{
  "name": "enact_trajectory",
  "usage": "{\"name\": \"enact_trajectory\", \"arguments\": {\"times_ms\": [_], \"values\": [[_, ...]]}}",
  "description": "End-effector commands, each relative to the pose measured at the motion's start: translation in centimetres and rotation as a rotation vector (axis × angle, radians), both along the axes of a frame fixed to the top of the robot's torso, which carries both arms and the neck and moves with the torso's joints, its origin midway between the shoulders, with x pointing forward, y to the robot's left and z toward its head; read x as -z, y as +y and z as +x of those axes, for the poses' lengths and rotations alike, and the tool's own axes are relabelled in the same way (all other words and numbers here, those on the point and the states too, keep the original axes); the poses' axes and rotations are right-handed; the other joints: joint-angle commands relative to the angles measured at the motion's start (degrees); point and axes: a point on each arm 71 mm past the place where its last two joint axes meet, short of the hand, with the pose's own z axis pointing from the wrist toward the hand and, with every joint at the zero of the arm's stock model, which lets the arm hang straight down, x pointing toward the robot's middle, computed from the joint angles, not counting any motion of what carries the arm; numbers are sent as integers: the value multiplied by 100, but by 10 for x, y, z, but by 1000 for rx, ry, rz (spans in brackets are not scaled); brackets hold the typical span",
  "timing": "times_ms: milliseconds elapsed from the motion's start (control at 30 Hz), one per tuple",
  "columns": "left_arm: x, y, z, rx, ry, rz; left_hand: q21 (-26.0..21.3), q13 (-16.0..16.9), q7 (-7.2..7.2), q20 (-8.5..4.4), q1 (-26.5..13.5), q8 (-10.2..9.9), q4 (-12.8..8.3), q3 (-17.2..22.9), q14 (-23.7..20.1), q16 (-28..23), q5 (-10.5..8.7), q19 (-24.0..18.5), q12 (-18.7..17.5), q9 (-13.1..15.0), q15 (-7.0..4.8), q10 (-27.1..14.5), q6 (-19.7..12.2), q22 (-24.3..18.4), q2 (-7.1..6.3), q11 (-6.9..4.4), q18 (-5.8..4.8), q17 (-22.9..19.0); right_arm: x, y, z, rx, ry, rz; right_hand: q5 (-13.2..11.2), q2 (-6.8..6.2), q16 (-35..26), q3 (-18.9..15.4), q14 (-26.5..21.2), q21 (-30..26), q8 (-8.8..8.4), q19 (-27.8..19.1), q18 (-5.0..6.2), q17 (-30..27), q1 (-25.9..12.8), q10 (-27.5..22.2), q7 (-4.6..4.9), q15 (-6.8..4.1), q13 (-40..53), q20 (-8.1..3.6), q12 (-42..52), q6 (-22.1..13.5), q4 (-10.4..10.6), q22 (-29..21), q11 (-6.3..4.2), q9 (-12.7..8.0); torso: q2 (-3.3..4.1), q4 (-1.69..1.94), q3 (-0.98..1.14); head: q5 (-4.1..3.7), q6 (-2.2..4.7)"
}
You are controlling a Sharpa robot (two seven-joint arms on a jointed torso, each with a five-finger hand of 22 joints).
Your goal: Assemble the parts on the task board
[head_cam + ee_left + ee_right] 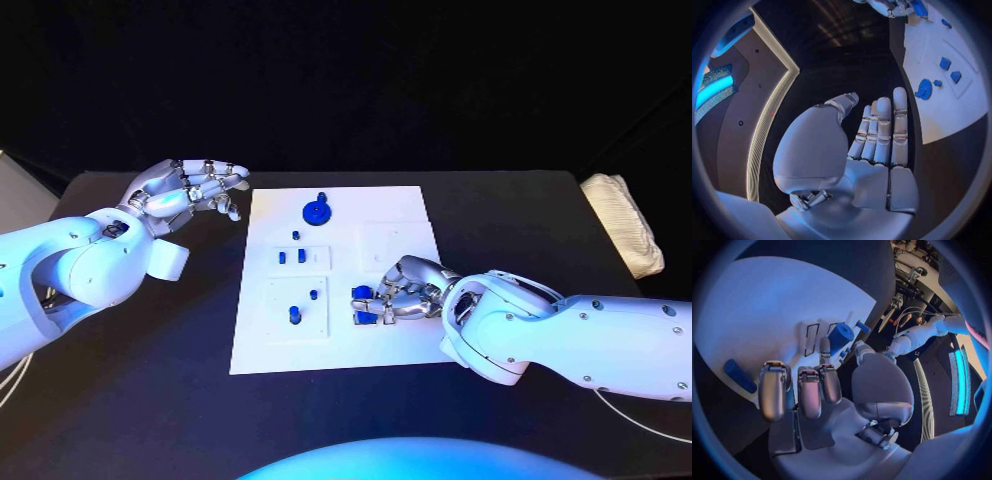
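The white task board (389,350) lies mid-table. A round blue part (317,212) with a knob stands at its far end, and small blue parts (291,257) stand in a raised plate below it. Further small ones (294,317) sit nearer. My right hand (401,293) hovers above the board's right half, over a cluster of blue parts (366,312). In the right wrist view a blue block (841,335) sits pinched between a fingertip and the thumb. My left hand (188,190) hovers off the board's far left corner, holding nothing, its fingers (882,130) partly bent.
A pale folded cloth (624,222) lies at the table's right edge. A blue bar (739,375) lies flat on the board beside my right hand. Black tabletop (144,400) surrounds the board on all sides.
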Motion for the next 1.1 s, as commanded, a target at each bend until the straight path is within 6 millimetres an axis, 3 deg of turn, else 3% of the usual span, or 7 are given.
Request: {"name": "enact_trajectory", "arguments": {"times_ms": [33,100,400,567,667,833,1100], "values": [[-1,-2,-1,17,1,-10,-24,-9,2,15,39,37,23,12,-32,35,18,11,-2,-7,7,-24,-27,-9,26,-1,82,8,0,3,-2,-37,-8,-20,-108,121,4,-643,575,-45,54,354,-100,1417,23,189,5,-38,991,-21,-44,-55,10,1025,-9,0,-1,-2,4,-5,2],[-1,-2,-1,17,1,-10,-24,-9,2,15,39,37,23,12,-32,35,18,11,-2,-7,7,-24,-27,-9,26,-1,82,8,-1,3,-2,-41,-15,-23,-231,70,4,-965,575,-48,69,355,-100,1417,-65,185,7,-35,990,-18,-61,-67,23,1030,-5,-4,0,0,5,-8,2],[0,-1,0,14,2,-9,-26,-11,6,15,38,37,32,12,-34,35,18,12,0,-9,9,-26,-32,-10,29,1,82,9,-4,-2,-4,-53,-59,-35,-238,187,7,-984,576,-48,82,357,-100,1423,9,185,8,-34,992,-17,-72,-75,12,1034,-4,-9,4,5,9,3,19],[0,0,0,13,4,-8,-26,-11,6,15,38,37,32,12,-34,35,18,12,0,-9,9,-26,-32,-10,29,1,82,9,-6,-4,-7,-98,-72,3,16,383,17,-850,581,-42,101,362,-103,1442,849,196,2,-40,1010,-24,-71,-97,-29,1050,-10,-28,1,-3,7,11,14],[0,1,0,13,5,-7,-26,-11,6,15,38,37,32,12,-34,35,18,12,0,-9,9,-26,-32,-10,29,1,82,9,-8,-3,-9,-130,-79,21,-133,280,23,-815,583,-39,104,364,-105,1453,1331,203,1,-43,1025,-29,-62,-105,-36,1060,-13,-47,1,-5,7,22,14],[0,1,0,13,9,-8,-27,-12,7,15,40,39,36,14,-36,34,18,11,1,-10,9,-26,-33,-11,35,2,81,9,-8,-5,-9,-156,-84,25,-366,137,25,-692,584,-30,123,368,-107,1458,1636,251,-16,-54,1085,-39,32,-58,-20,1073,-27,-67,1,-1,6,18,8],[0,1,0,12,13,-11,-27,-12,7,15,40,39,36,14,-36,34,18,11,1,-10,9,-26,-33,-11,35,2,81,9,-7,-10,-6,-143,-91,0,-338,155,38,-552,590,0,116,377,-114,1479,1785,263,-20,-60,1102,-45,54,-45,-19,1092,-32,-90,1,8,1,23,3]]}}
